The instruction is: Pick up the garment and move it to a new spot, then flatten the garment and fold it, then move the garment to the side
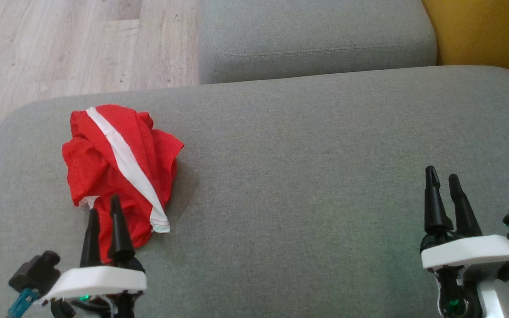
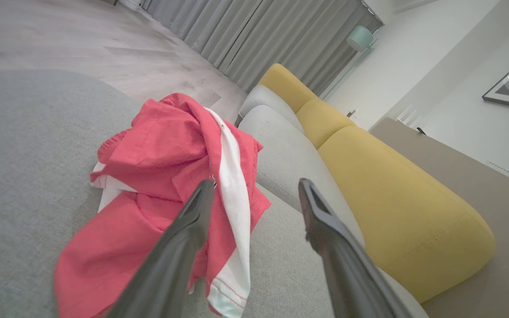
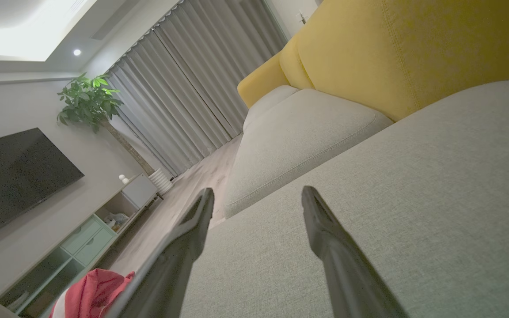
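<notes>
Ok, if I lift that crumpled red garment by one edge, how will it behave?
Probably floppy: the red garment lies in soft crumpled folds, so it should drape and unfurl. Likely light; fabric looks thin. Pushed across the woven grey cushion, it may bunch rather than slide.

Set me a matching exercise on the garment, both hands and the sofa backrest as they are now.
1 red garment
2 left hand
3 right hand
4 yellow backrest

A open, above bare grey seat cushion
B crumpled, left part of the cushion
C open, fingers at the garment's near edge
D far right, beyond the cushion

Pairs: 1-B, 2-C, 3-A, 4-D
</notes>
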